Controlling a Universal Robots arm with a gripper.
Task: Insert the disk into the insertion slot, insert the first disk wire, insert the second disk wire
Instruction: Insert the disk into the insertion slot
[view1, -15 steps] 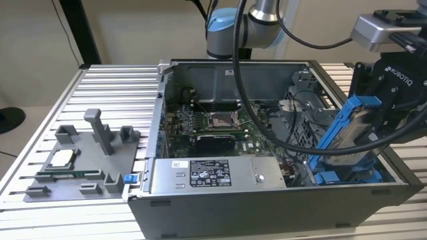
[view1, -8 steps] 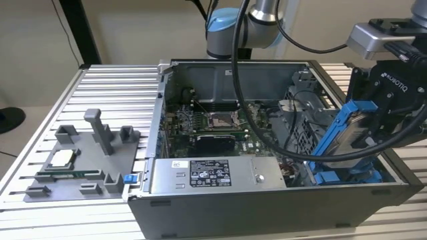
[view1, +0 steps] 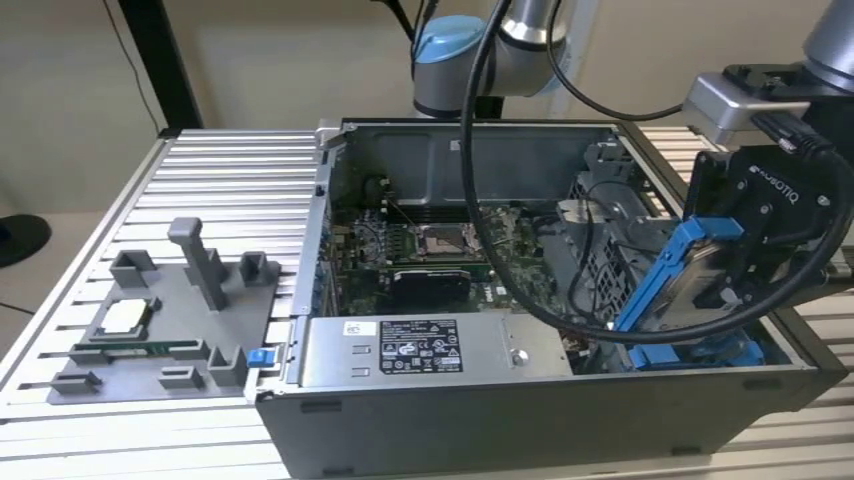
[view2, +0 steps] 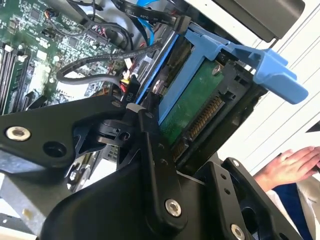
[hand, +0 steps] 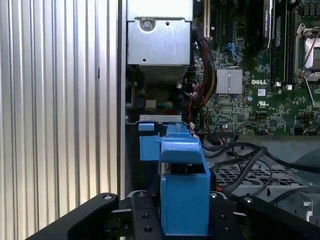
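My gripper (view1: 742, 262) is shut on the disk (view1: 677, 283), a drive clipped in a bright blue frame. It holds the disk tilted above the case's front corner at the exterior view's right. In the second wrist view the disk's green circuit board (view2: 196, 100) and blue frame (view2: 240, 55) sit between the black fingers (view2: 150, 131). The first wrist view looks along the frame's blue edge (hand: 184, 192), clamped in the gripper (hand: 184, 216). The insertion slot (view1: 703, 353), with blue tabs, lies just under the disk. Loose black wires (view2: 95, 75) hang beside it.
The open computer case holds a green motherboard (view1: 427, 250), a grey labelled power-supply box (view1: 414, 350) at the front and a perforated cage (view1: 617, 255) beside the disk. A grey fixture tray (view1: 160, 320) lies on the ribbed table. A person's hand (view2: 290, 165) is nearby.
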